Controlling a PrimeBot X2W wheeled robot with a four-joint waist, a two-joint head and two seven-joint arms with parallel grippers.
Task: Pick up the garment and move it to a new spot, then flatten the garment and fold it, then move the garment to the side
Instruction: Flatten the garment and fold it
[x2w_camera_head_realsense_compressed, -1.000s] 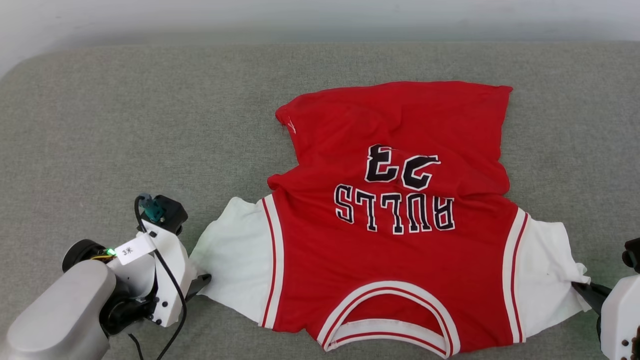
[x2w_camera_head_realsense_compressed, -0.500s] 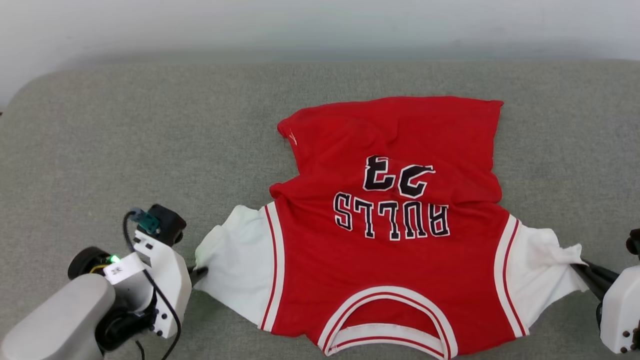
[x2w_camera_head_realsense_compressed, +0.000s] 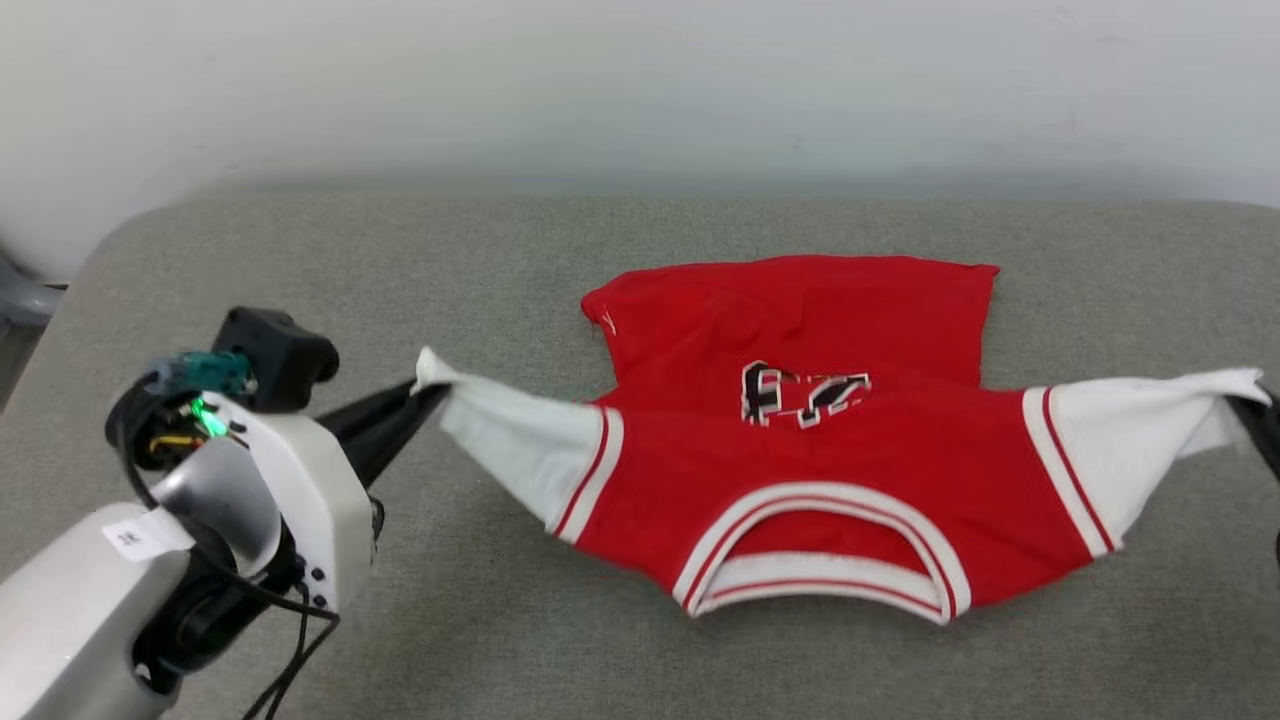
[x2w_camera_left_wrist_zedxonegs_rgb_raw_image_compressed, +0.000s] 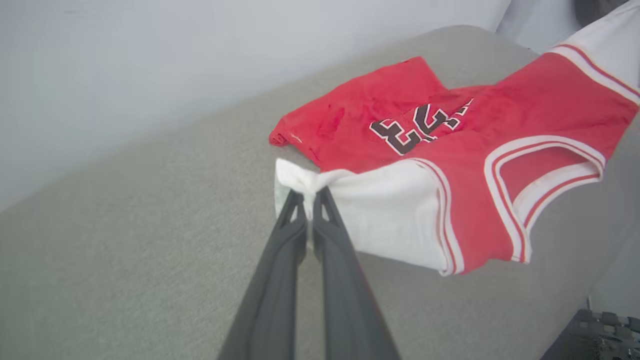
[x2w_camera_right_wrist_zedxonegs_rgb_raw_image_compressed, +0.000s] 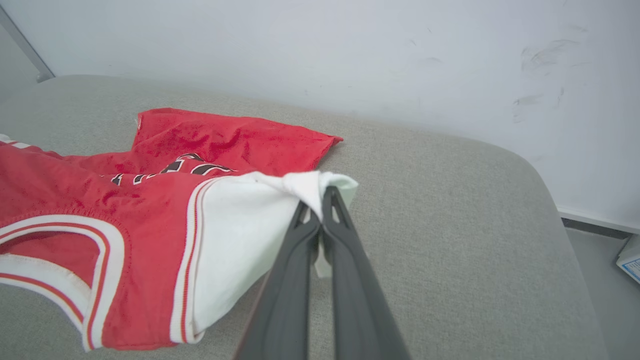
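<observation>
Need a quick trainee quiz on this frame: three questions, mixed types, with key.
1. True or false: the left gripper is shut on a white sleeve of the garment.
2. What does the right gripper pinch? A) the collar B) the other white sleeve C) the printed number
3. Short answer: which part of the garment lies flat on the grey cushion?

Key: 1 true. 2 B. 3 the red hem end, on the far side from the robot.

Red garment (x2w_camera_head_realsense_compressed: 800, 470) with white sleeves, collar end lifted and stretched wide, hem resting on grey cushion (x2w_camera_head_realsense_compressed: 500, 640)
</observation>
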